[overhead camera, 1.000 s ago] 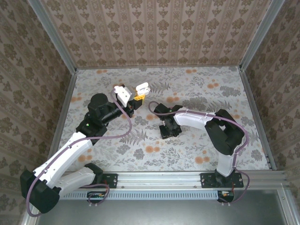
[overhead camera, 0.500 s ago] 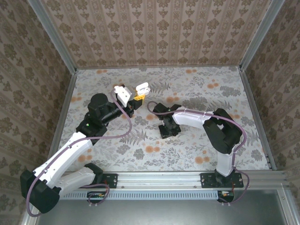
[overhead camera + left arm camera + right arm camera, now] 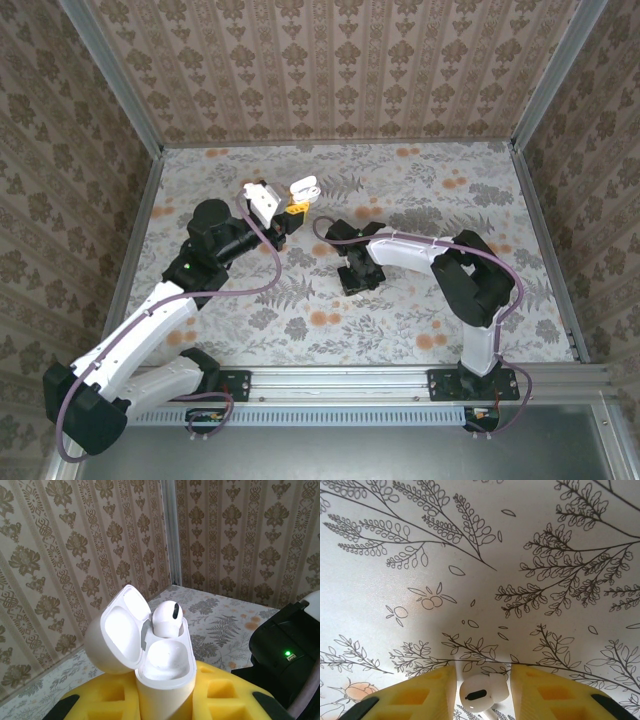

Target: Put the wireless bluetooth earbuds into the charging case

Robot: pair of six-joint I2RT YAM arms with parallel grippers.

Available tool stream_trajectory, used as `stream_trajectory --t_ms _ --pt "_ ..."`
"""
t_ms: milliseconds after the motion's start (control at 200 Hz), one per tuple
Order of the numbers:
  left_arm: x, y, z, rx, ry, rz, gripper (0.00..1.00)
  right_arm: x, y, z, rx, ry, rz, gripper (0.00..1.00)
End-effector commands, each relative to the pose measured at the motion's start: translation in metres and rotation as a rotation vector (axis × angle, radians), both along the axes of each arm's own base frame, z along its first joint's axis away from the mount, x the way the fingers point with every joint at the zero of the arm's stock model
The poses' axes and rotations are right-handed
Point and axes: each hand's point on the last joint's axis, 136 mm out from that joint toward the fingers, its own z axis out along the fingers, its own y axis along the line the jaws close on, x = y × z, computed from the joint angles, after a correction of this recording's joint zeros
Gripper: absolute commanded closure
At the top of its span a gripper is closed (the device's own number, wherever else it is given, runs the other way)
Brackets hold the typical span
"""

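My left gripper is shut on the white charging case, its yellow pads on either side. The case stands upright with its lid open to the left. One earbud sits in the far slot and the near slot is bare. From above, that case is held over the table's back left. My right gripper points straight down at the table, and a second earbud lies on the cloth between its yellow fingers, with a narrow gap on each side. From above, the right gripper is low at the table's middle.
A floral cloth covers the table, which is fenced by patterned walls and metal rails. My right arm's elbow bends out to the right. The left arm runs diagonally up from the near left corner.
The right gripper has shifted slightly left and its jaws have narrowed a little around the earbud. The left arm and the case have stayed still.
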Motion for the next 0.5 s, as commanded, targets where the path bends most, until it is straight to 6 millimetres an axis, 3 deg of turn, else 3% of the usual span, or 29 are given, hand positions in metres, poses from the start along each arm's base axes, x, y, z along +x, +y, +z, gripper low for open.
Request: stream_trajectory --t_ms 0,245,495 --pt "0.0 0.002 0.018 -0.033 -0.034 0.004 0.89 -0.007 -0.007 -0.003 -0.025 0.039 0.002 0.65" --pt "0.0 0.002 0.017 -0.029 -0.031 0.004 0.89 -0.008 -0.005 -0.005 -0.015 0.042 -0.01 0.68" --pt "0.003 -0.001 0.012 -0.026 -0.015 0.001 0.89 0.002 -0.008 0.021 0.036 -0.041 -0.058 0.68"
